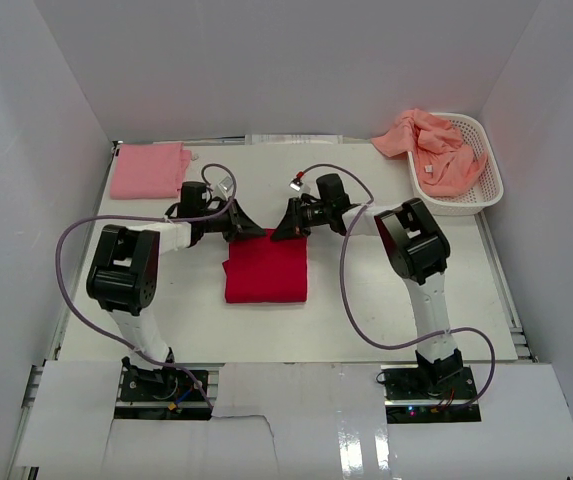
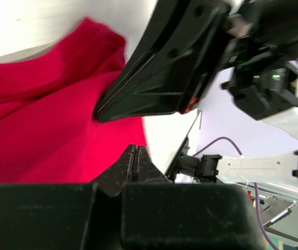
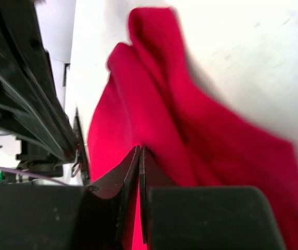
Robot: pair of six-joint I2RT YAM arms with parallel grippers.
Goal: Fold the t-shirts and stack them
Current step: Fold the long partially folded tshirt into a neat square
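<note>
Meanwhile, salmon t-shirts (image 1: 434, 150) in white basket (image 1: 493, 183); left hand (image 2: 137, 156), right hand (image 3: 140, 155) both closed.

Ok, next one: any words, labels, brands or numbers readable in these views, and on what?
None can be read.
The white tag on the salmon shirt in the basket: too small to read.
The red shirt and the pink shirt: no print visible.

The red t-shirt (image 3: 216, 156) is blurring and running off both wrist views. The left tool (image 1: 262, 235) and right tool (image 1: 277, 234) are hiding its far hem.
</note>
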